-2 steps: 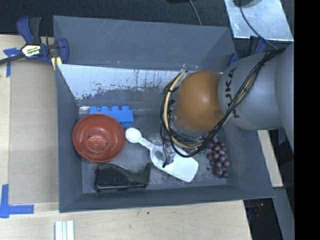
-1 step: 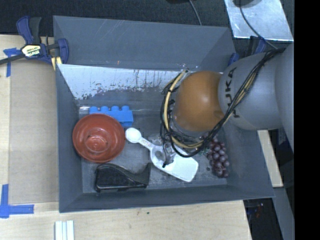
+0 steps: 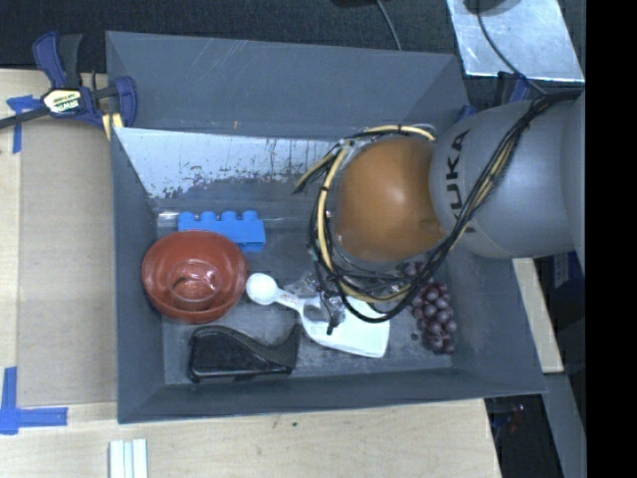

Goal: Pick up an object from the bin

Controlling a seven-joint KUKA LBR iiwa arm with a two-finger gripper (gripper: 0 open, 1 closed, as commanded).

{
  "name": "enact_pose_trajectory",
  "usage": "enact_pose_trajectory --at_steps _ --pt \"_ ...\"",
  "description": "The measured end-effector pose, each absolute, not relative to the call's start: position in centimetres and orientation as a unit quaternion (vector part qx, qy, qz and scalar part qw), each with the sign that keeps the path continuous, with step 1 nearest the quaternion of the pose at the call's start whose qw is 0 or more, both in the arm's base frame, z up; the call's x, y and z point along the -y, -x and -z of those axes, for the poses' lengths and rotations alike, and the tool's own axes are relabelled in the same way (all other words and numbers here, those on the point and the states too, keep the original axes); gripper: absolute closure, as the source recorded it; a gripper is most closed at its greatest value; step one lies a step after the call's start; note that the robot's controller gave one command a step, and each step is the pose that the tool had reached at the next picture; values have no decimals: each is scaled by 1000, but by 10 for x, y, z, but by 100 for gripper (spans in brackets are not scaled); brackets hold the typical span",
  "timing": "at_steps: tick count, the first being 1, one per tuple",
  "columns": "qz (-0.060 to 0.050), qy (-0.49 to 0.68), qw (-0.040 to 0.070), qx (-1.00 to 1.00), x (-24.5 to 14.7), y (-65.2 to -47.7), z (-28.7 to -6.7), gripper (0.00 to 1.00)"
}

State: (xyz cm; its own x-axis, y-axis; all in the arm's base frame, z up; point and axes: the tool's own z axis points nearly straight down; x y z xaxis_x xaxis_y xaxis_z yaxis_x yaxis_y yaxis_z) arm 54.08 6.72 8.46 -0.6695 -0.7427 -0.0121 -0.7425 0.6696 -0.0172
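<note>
Poised with gripper (image 3: 326,312) over white plastic scoop (image 3: 358,339), beside purple grape bunch (image 3: 435,317); open or closed, cannot tell.

Robotics lab — a bin-picking rig
Under the KUKA-marked arm (image 3: 518,187), a grey metal bin (image 3: 299,78) holds a blue toy brick (image 3: 224,229) and oddments.
</note>
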Motion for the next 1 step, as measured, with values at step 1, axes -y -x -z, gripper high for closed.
enact_pose_trajectory --at_steps 1 --pt "2 328 10 -945 -51 -552 -205 100"
